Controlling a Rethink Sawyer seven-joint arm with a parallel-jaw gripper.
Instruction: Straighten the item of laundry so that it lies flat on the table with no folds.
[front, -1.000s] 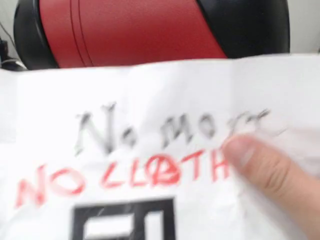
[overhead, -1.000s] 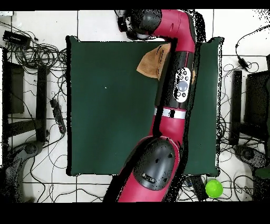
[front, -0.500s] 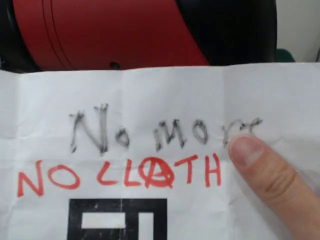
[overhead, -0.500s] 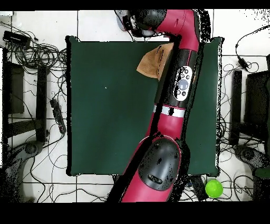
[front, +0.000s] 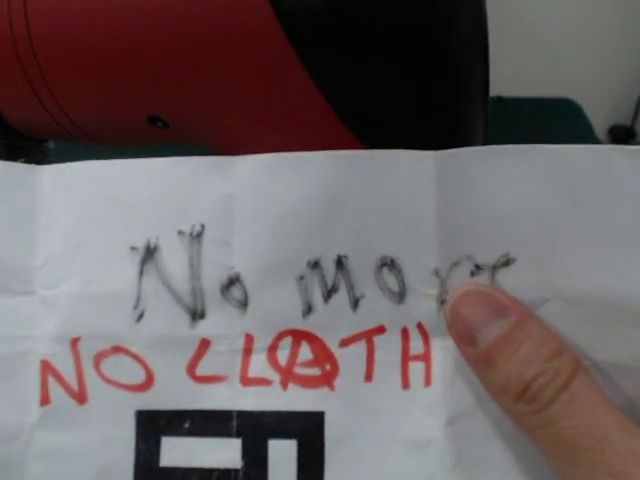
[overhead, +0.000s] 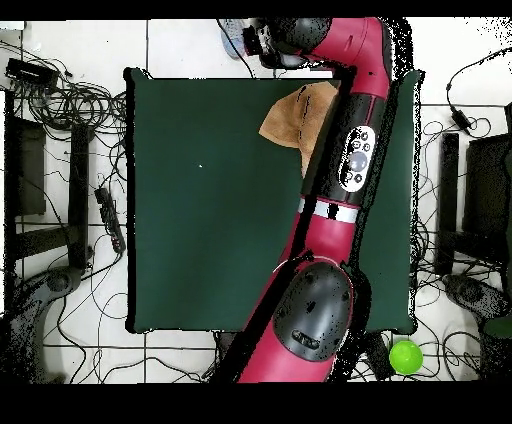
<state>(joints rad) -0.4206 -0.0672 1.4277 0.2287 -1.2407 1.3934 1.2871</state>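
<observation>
In the overhead view the orange-tan towel (overhead: 288, 118) lies crumpled near the far right corner of the dark green table (overhead: 200, 220). Its right part is hidden under my red arm (overhead: 345, 150). The arm reaches from the base across the table's right side. Its end, with the gripper (overhead: 238, 38), sits beyond the table's far edge, above the floor and apart from the towel. In the front view the towel, most of the table top and the gripper are hidden. Of the arm, only a red and black part shows.
A white paper sheet (front: 320, 230) with grey and red lettering fills the front view, held by a person's finger (front: 520, 370). Cables and a power strip (overhead: 108, 215) lie on the floor left of the table. A green ball (overhead: 405, 356) lies by the base.
In the overhead view my arm has swung a little to the right. In the front view the paper sheet has sunk lower. The towel has not moved.
</observation>
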